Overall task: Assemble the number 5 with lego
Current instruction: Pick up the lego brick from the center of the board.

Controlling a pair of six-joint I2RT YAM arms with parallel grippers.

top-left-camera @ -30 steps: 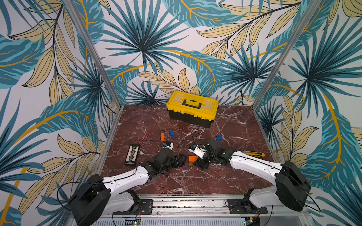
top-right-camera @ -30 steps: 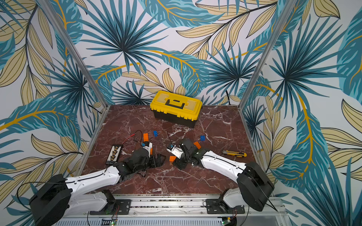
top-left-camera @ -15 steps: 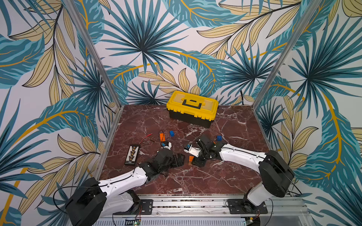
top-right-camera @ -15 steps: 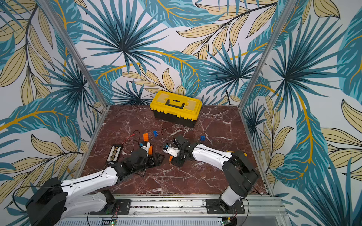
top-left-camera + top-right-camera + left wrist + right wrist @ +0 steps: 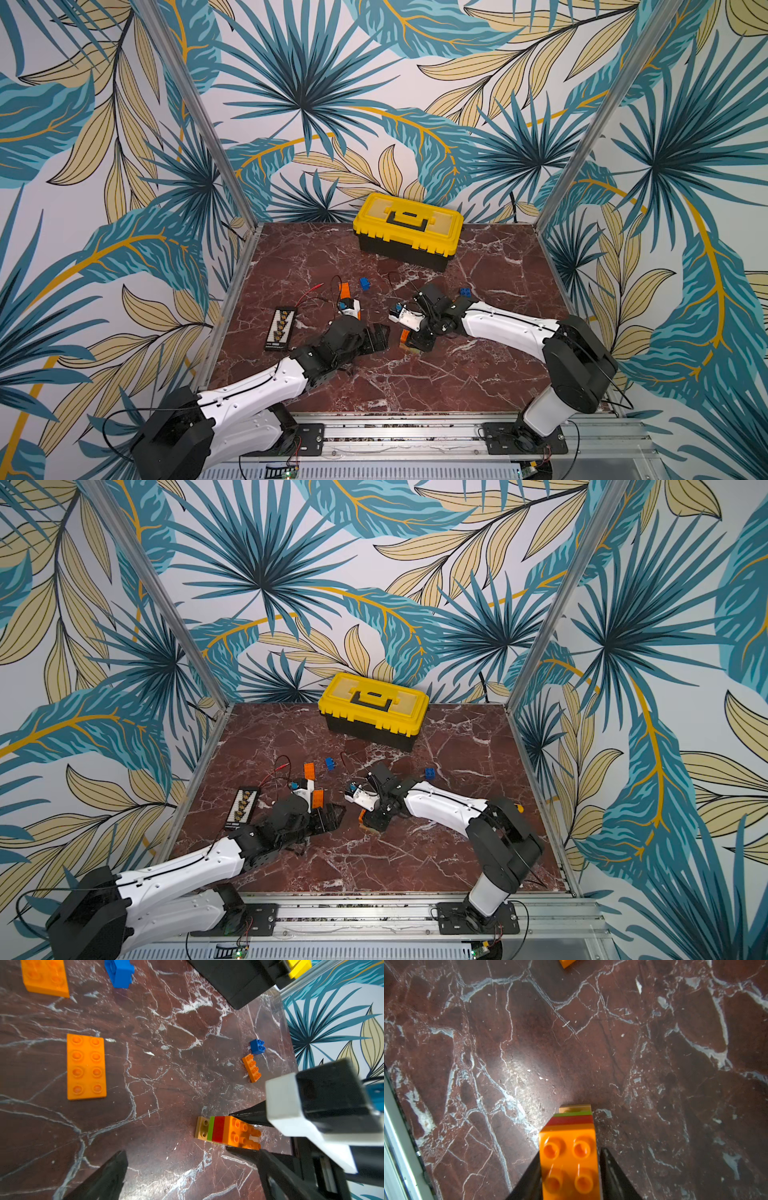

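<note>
A short lego stack (image 5: 218, 1132) of orange, red, lime green and tan bricks lies low over the marble, tan end outward. My right gripper (image 5: 569, 1176) is partly open around its orange end (image 5: 569, 1157), one finger on each side. The stack shows only as an orange bit (image 5: 404, 336) (image 5: 362, 814) with a tan end in both top views. My left gripper (image 5: 191, 1178) (image 5: 376, 336) stands wide open and empty, just short of the tan end. Loose lego lies beyond: two orange oblongs (image 5: 86, 1067) (image 5: 44, 977), a blue brick (image 5: 120, 973), and farther off a small orange (image 5: 251, 1068) and a small blue (image 5: 257, 1046).
A yellow-and-black toolbox (image 5: 407, 230) stands at the back of the table. A black strip with yellow cells (image 5: 281, 328) and a red wire (image 5: 311, 289) lie at the left. The yellow tip of a utility knife (image 5: 517, 808) peeks from behind my right arm.
My right arm's elbow has swung in toward the middle while its gripper stayed at the stack. The left arm has hardly moved.
</note>
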